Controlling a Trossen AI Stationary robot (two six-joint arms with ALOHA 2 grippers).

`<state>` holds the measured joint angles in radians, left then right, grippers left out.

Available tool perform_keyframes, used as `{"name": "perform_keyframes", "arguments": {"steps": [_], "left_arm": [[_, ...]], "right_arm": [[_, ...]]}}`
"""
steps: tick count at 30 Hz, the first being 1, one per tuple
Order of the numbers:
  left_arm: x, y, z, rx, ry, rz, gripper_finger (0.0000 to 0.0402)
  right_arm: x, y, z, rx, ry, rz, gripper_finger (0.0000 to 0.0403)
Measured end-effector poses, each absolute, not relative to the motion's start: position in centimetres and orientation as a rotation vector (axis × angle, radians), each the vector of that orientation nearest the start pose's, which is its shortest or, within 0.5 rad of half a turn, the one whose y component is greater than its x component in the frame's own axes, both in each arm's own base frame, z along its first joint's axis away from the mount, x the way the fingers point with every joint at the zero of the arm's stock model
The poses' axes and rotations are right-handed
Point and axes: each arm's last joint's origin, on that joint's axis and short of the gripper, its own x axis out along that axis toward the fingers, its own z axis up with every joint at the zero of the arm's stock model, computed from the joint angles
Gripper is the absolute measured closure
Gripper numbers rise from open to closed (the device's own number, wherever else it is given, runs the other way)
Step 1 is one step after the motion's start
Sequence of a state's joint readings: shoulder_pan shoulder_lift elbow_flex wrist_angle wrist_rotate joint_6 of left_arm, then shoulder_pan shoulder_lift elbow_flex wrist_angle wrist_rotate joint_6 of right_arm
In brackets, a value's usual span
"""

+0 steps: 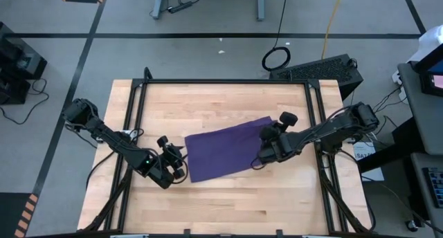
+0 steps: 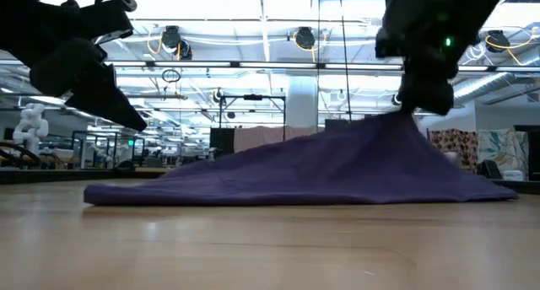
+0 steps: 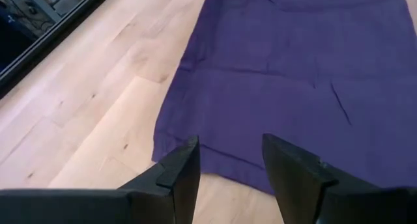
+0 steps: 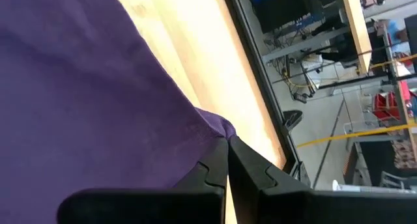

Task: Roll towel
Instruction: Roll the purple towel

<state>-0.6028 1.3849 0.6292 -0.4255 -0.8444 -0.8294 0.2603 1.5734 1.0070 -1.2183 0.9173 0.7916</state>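
Your plain purple cloth towel (image 1: 225, 151) lay flat mid-counter, its long axis running between the arms. The right gripper (image 1: 266, 142) pinched its far corner shut, lifting it. The left gripper (image 1: 176, 163) hovered just off the towel's near short edge, fingers (image 3: 180, 172) parted, empty.

No readable text, label, brand, number or sign appears in any view. The towel (image 1: 225, 152) is plain purple with no tag or print showing, and the bare wooden table (image 1: 228, 203) carries no markings. Neither arm shows legible lettering. Objects in the room beyond the table are too small and blurred for any writing on them to be made out.
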Motion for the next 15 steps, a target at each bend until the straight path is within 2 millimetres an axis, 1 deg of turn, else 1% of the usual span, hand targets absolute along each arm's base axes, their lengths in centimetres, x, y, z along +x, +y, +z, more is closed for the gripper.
{"name": "perform_keyframes", "arguments": {"steps": [3, 6, 12, 15], "left_arm": [[19.6, -10.9, 15.8, 0.011, 0.709, 0.535, 0.0231], [19.6, -10.9, 15.8, 0.01, 0.709, 0.536, 0.0231], [19.7, -10.9, 15.8, 0.009, 0.709, 0.535, 0.0231], [19.7, -10.9, 15.8, 0.002, 0.703, 0.533, 0.0231]], "right_arm": [[23.6, 3.2, 19.2, -0.392, 1.143, -1.0, 0.0398], [23.4, 2.6, 18.5, -0.396, 1.138, -1.021, 0.038], [23.4, 1.9, 18.2, -0.356, 1.129, -1.065, 0.0319], [23.5, 1.8, 18.7, -0.335, 1.123, -1.087, 0.0283]]}}
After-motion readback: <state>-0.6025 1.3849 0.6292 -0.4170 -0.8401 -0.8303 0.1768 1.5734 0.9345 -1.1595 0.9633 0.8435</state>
